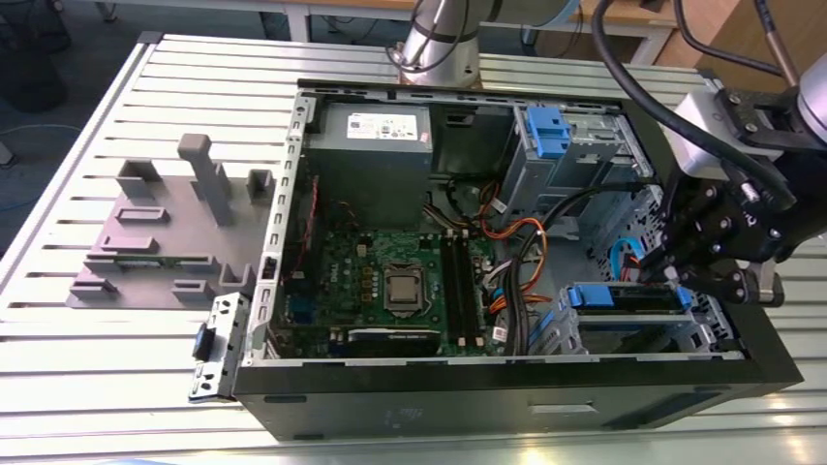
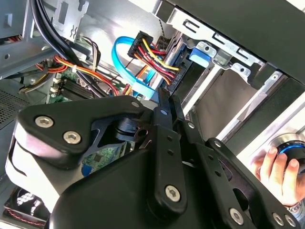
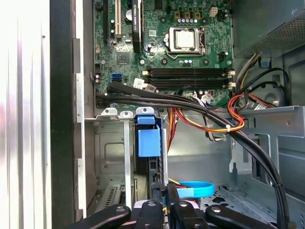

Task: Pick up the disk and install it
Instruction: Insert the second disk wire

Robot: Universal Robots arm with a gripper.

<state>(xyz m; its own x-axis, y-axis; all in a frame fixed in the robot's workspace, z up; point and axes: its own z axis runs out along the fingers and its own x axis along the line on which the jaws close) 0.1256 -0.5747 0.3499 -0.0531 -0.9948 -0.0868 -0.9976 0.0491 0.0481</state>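
The disk [image 1: 627, 297] sits edge-up in the grey drive bay at the case's near corner on the exterior view's right, its blue rails showing. In the first wrist view the disk [image 3: 148, 140] stands in the bay slot with its blue tab up. My gripper [image 1: 679, 276] hangs over the end of the disk nearer the case wall. Its black fingers are shut together in both wrist views [image 3: 166, 193] [image 2: 164, 98], and nothing shows between them. The tips are at the disk's end; whether they touch it I cannot tell.
The open computer case [image 1: 278, 242] lies on a slatted table. A grey slotted holder [image 1: 155, 232] stands at the exterior view's left. A blue bracket [image 1: 549, 131] sits on the far drive bay. Cables [image 3: 214, 119] cross beside the bay. A hand [image 2: 274, 167] is outside the case.
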